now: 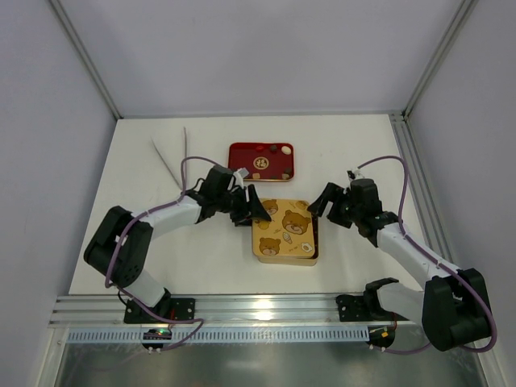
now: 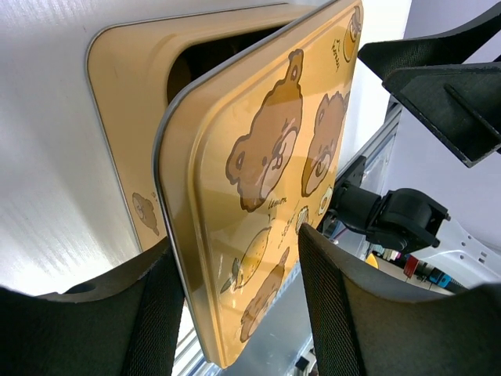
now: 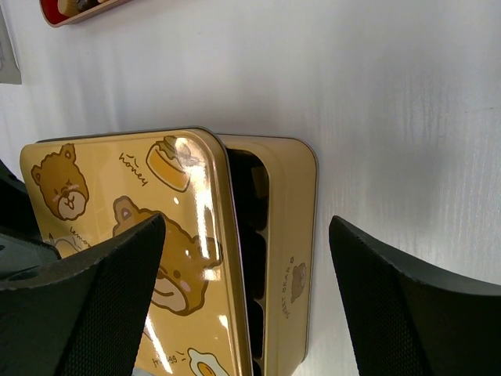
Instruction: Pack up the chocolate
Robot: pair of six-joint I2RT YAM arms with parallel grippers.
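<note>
Brown and pale chocolate pieces (image 1: pixel 274 148), only a few, lie in the red tray (image 1: pixel 242 165) near the middle of the bench's (image 1: pixel 145 242) far edge. Just nearer, about mid-bench, sits the gold tin (image 3: pixel 293 258). Its bear-printed lid (image 2: pixel 266 157) is slid askew, towards the left edge, so that a strip of dark compartments shows along the right side. Whether chocolate lies in them is too dark to tell. The left gripper (image 2: pixel 235 258) sits at the lid's far-left corner with a finger (image 2: pixel 156 305) on each side, and it is not yet clamped on that corner. The right gripper (image 3: pixel 246 223) hangs above the tin's right side with its jaws spread wide, gripping nothing.
</note>
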